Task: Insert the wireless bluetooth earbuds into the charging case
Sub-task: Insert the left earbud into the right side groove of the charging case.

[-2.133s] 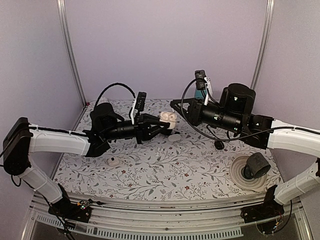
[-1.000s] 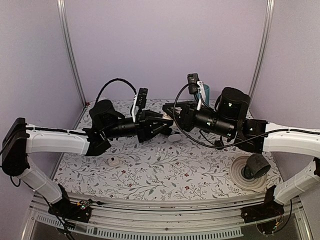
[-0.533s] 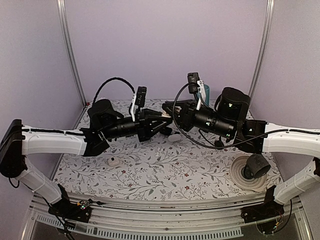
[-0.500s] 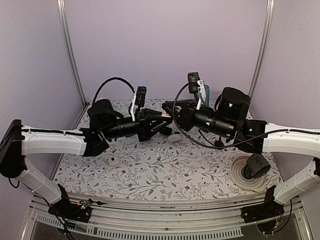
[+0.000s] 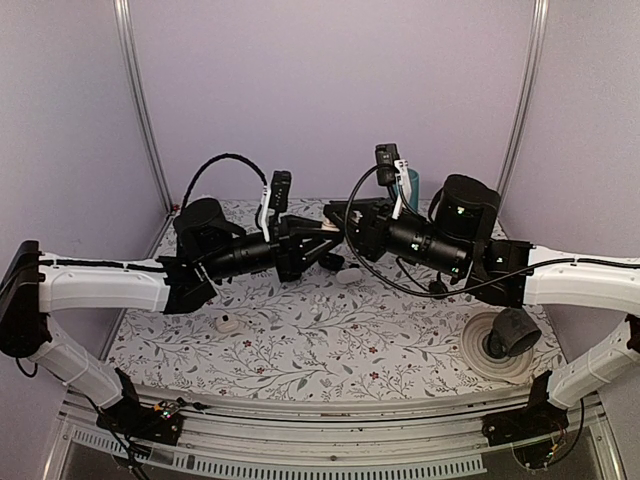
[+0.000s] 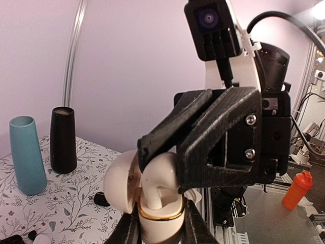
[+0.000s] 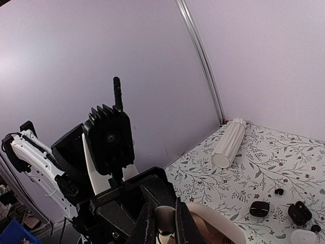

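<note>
Left gripper of mine clamps the open charging case; right gripper pinches an earbud at its well

Case in left claw, under right claw

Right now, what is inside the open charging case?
One white earbud, pinched by the right gripper, stands in the charging case. Its fingers cover the rest of the inside.

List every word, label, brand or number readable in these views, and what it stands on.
None can be read. The charging case in the left gripper and the earbud in the right gripper show no markings; the orange bottle is too small and blurred to tell.
</note>
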